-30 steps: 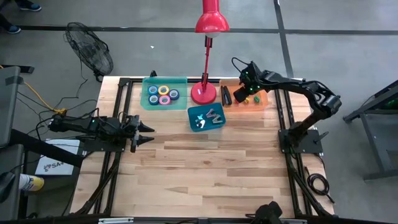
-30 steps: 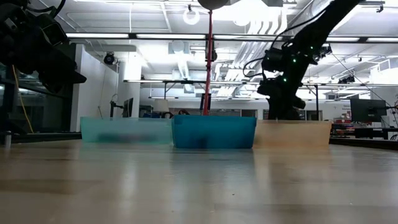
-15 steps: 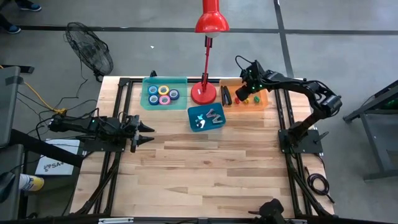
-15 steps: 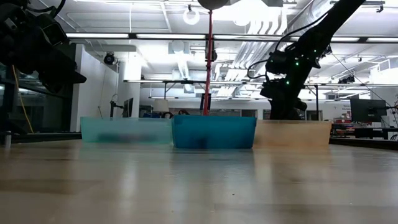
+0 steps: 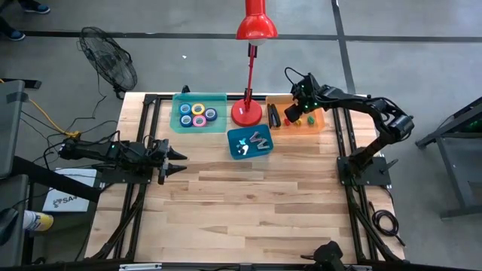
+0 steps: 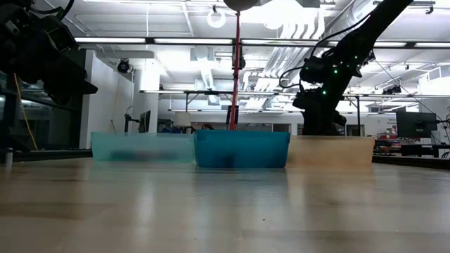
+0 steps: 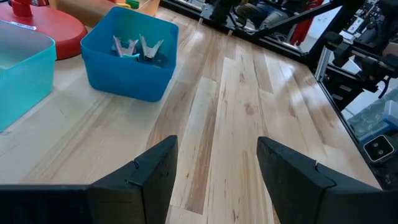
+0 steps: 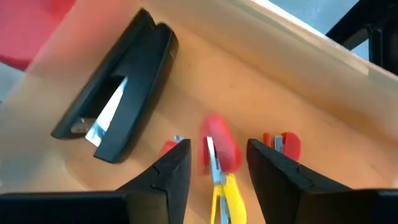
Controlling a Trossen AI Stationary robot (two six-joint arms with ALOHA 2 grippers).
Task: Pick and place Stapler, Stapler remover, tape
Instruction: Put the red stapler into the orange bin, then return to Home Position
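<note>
My right gripper (image 5: 291, 118) hangs open inside the orange tray (image 5: 320, 124) at the table's far side. In the right wrist view its fingers stand on either side of a small red and yellow stapler (image 8: 219, 152) without touching it. A black stapler (image 8: 121, 112) lies flat on the tray floor beside it, and another small red stapler (image 8: 283, 144) lies on the other side. Several coloured tape rolls (image 5: 197, 113) lie flat in the teal tray (image 5: 220, 98). Staple removers (image 7: 134, 46) sit in the blue bin (image 5: 235, 148). My left gripper (image 5: 179, 159) waits open at the table's left.
A red desk lamp stands with its base (image 5: 246, 114) between the teal tray and the orange tray, its pole rising over them. The blue bin sits just nearer than the lamp. Bare wood (image 5: 248, 203) stretches across the middle and near side of the table.
My right gripper has shifted slightly toward the table's right above the orange tray, then held still. Nothing else has moved.
</note>
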